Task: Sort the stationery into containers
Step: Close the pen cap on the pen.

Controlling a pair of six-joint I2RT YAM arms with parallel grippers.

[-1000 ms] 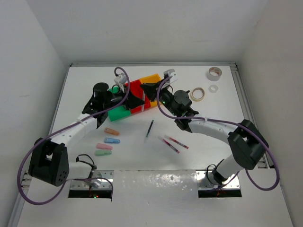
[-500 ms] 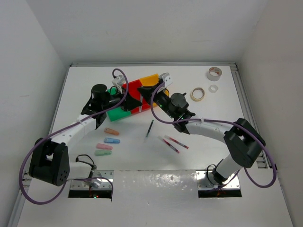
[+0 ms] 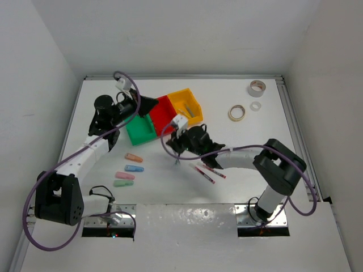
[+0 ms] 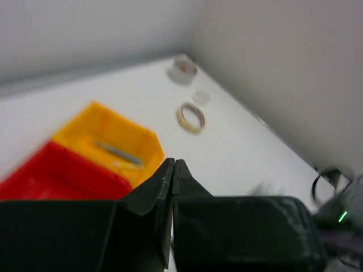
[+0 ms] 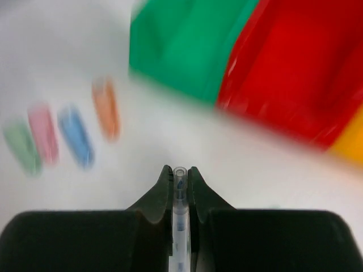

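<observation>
Right wrist view shows a thin pen (image 5: 180,226) pinched between the right fingers (image 5: 163,195), which are closed almost fully on its barrel, near the green bin (image 5: 181,51), on its near side. Whether the pen is off the bench (image 5: 68,56) I cannot tell, because the picture is blurred. The grip sits close to one end of a slim, smooth barrel, so I think the pen may swing or slide out, or its free end may knock a wall on the way in. Right of the green bin stand the red bin (image 5: 289,68) and then the yellow bin (image 4: 108,127), joined in a row. The yellow bin holds a thin grey pen (image 4: 119,153) and something pale beside it. The green and red bins show nothing inside, as far as visible. The left fingers (image 4: 159,184) are pressed together on nothing, raised by the far end of the green bin.
</observation>
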